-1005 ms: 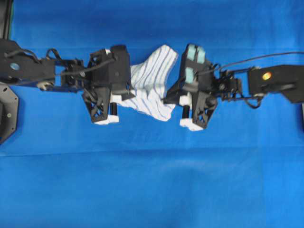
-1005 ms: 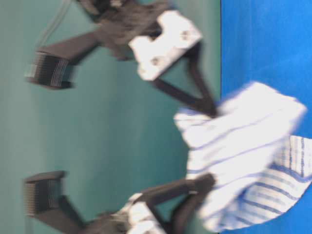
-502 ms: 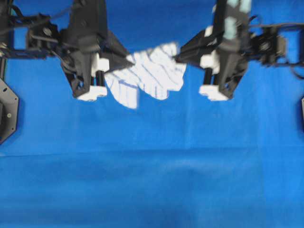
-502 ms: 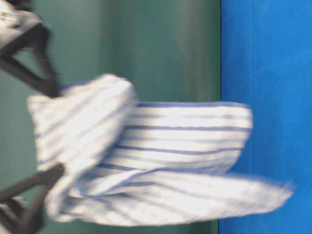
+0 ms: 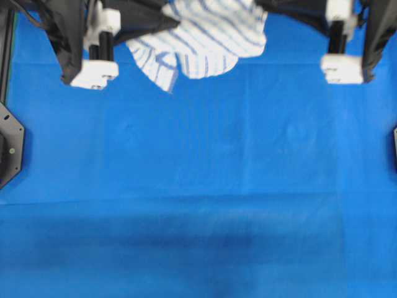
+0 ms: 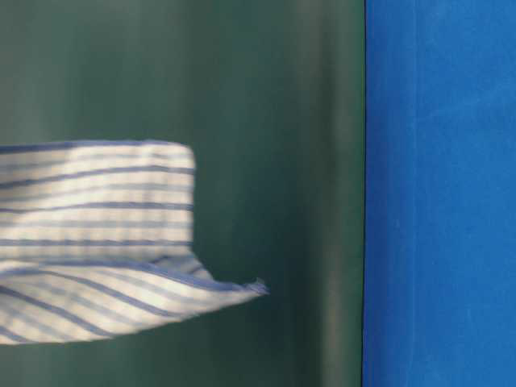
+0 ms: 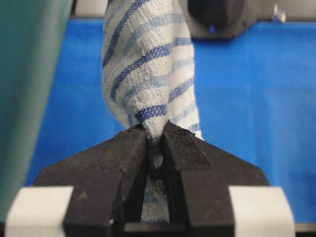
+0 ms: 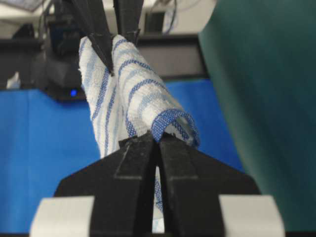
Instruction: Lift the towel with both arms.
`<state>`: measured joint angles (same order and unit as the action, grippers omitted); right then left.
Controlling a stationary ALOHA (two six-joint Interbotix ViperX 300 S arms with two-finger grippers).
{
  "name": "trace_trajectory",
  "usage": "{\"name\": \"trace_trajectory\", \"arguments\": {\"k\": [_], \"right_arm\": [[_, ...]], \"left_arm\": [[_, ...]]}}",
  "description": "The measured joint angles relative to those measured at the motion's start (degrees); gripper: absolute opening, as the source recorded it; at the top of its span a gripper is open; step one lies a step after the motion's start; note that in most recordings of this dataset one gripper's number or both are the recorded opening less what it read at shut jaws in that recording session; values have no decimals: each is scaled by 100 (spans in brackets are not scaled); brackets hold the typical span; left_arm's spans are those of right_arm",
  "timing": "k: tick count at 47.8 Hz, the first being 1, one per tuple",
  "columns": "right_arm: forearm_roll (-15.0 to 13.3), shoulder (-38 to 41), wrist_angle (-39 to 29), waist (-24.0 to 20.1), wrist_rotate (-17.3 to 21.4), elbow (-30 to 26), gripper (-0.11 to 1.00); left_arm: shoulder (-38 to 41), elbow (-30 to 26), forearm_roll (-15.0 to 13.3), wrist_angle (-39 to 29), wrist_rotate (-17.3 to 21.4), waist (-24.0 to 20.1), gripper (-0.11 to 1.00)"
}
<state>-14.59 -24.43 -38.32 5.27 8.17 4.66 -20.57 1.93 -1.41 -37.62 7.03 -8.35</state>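
Towel: your striped towel (image 5: pixel 201 38) hangs at the top centre of the overhead view, stretched between both arms and clear of the blue cloth (image 5: pixel 198 186) beneath it. In the table-level view the towel (image 6: pixel 97 242) fills the left side of the frame against the green backdrop (image 6: pixel 274 121), with one corner drooping toward the middle.

Left gripper: your left gripper (image 7: pixel 154 134) is clamped on one end of the towel (image 7: pixel 148 74); the fabric is squeezed between the black fingers (image 7: pixel 123 148) and rises up the frame. In the overhead view the gripper (image 5: pixel 175 23) sits at upper left.

Right gripper: your right gripper (image 8: pixel 157 139) is pinched tight on the other end of the towel (image 8: pixel 133 84), a rolled blue-edged fold bulging just above the fingers (image 8: pixel 140 153). The left gripper's tips (image 8: pixel 116 47) show at the upper left of this frame, biting the far end.
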Motion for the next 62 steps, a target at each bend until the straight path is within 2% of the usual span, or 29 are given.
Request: {"name": "trace_trajectory", "arguments": {"k": [10, 27, 29, 32, 39, 42, 44, 55, 62], "right_arm": [[0, 0, -123, 0, -44, -202, 1], [0, 0, -308, 0, -272, -211, 1], [9, 0, -316, 0, -281, -202, 2], [0, -9, -308, 0, -272, -202, 4], [0, -26, -352, 0, -220, -141, 46], [-9, -26, -369, 0, -211, -105, 62], [-35, -26, -369, 0, -220, -88, 68], [-105, -35, -387, 26, -123, 26, 68], [-105, -62, -378, 18, 79, 510, 67]], "left_arm": [[141, -431, 9, -272, 35, 0, 6], [176, -448, 9, -290, 308, 0, 7], [176, -448, 9, -281, 308, 0, 12], [176, -448, 9, -264, 316, 0, 26], [176, -448, 9, -185, 316, 0, 72], [167, -431, 9, -149, 316, 0, 86], [158, -404, 9, -132, 316, 0, 92], [97, -220, 9, -62, 237, 0, 92], [35, 360, 9, 9, 202, 26, 92]]}}
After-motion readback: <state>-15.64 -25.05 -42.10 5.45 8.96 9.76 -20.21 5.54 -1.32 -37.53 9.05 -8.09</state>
